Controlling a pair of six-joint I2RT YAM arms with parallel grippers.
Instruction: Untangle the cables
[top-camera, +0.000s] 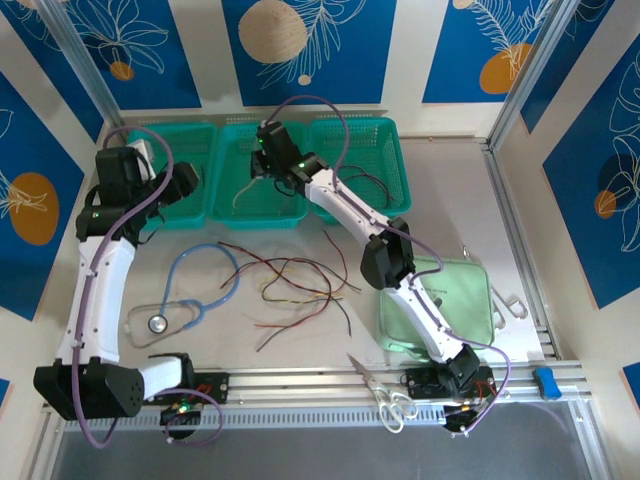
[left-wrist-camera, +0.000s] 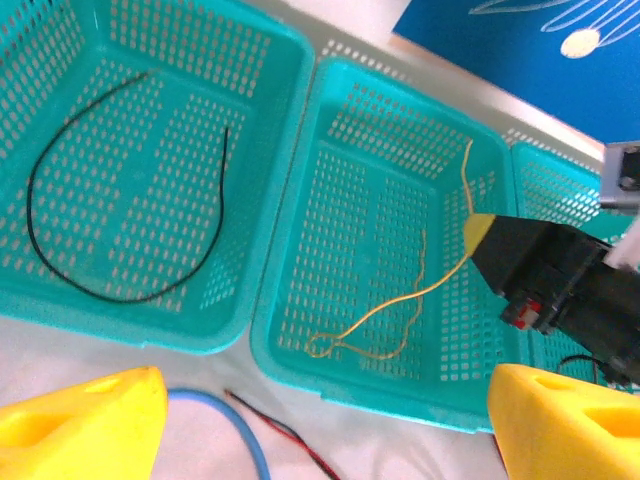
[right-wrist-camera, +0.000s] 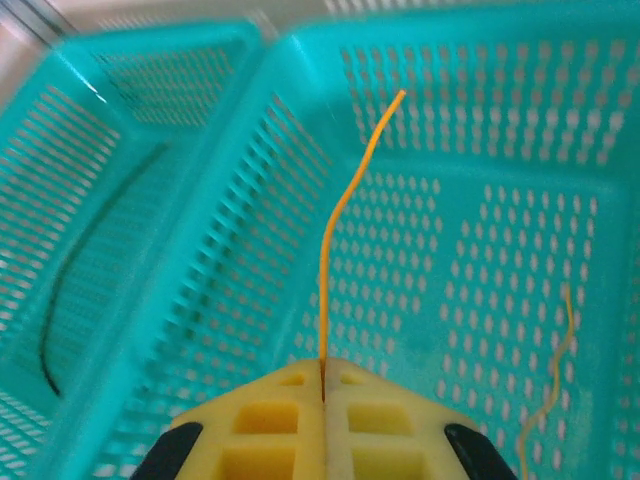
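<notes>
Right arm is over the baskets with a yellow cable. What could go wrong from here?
1. The right gripper pinches the yellow cable; on release it may cling to the pads or drape over the middle basket wall.
2. The remaining cables cross each other beside the stethoscope; pulling one could drag the rest.
3. The open left gripper hovers close by, so the arms might clash.

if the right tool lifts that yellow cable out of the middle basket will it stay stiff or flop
Likely floppy: the yellow cable trails from the right tool in loose curls. Probably very light, being so thin. Its short free end stands up, suggesting slight springiness.
</notes>
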